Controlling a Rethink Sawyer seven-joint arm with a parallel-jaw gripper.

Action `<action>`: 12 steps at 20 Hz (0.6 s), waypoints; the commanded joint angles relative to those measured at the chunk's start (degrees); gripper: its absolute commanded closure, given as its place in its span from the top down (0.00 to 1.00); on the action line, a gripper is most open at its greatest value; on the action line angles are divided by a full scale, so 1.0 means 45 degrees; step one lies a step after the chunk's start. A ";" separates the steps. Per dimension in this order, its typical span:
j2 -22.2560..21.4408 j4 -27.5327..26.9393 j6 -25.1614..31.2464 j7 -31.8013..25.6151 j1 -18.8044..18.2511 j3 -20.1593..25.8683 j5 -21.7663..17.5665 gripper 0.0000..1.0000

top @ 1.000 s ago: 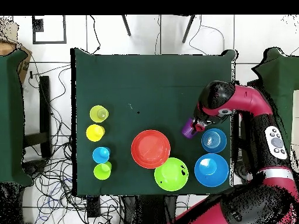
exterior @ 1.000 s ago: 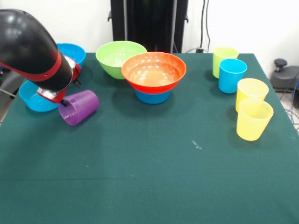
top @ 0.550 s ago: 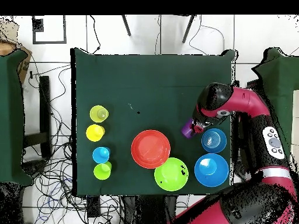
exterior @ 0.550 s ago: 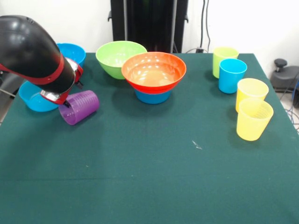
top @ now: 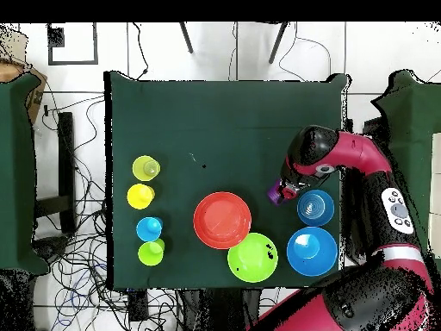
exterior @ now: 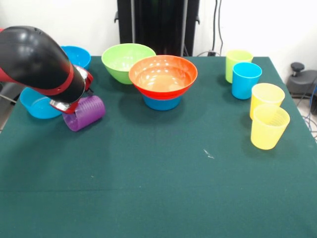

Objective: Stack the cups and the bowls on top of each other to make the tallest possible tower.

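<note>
The purple cup (exterior: 86, 113) lies tilted on its side at the table's left, seen from above as a small purple patch (top: 276, 191). My gripper (exterior: 70, 109) is right at the cup's base, hidden under the black and red wrist (exterior: 44, 62). It is not holding the cup. The orange bowl (exterior: 163, 75) sits upright on a small blue bowl (exterior: 162, 102) at the centre back. A lime green bowl (exterior: 126, 60) stands just behind it. One small blue bowl (exterior: 34, 104) and a large blue bowl (exterior: 75, 55) are partly covered by the arm.
At the right stand a lime green cup (exterior: 237, 63), a blue cup (exterior: 246, 80) and two yellow cups (exterior: 266, 99) (exterior: 269, 127), all upright. The green table (exterior: 158, 188) stretches forward. Cables lie on the floor (top: 69, 259) beside it.
The arm's wrist has swung a little to the right and down, covering more of the purple cup's base. The cup has hardly shifted.
</note>
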 commanded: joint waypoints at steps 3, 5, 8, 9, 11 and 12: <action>0.0102 0.0129 -0.1243 -0.0863 0.0196 -0.0337 -0.0608 1.00; 0.0122 0.0127 -0.1284 -0.0906 0.0156 -0.0339 -0.0625 1.00; 0.0102 0.0140 -0.1258 -0.0913 0.0144 -0.0357 -0.0634 1.00; 0.0101 0.0129 -0.1240 -0.0898 0.0156 -0.0370 -0.0646 1.00; 0.0097 0.0037 -0.1131 -0.0949 0.0229 -0.0445 -0.0769 0.00; 0.0102 0.0026 -0.1125 -0.0939 0.0243 -0.0453 -0.0779 0.00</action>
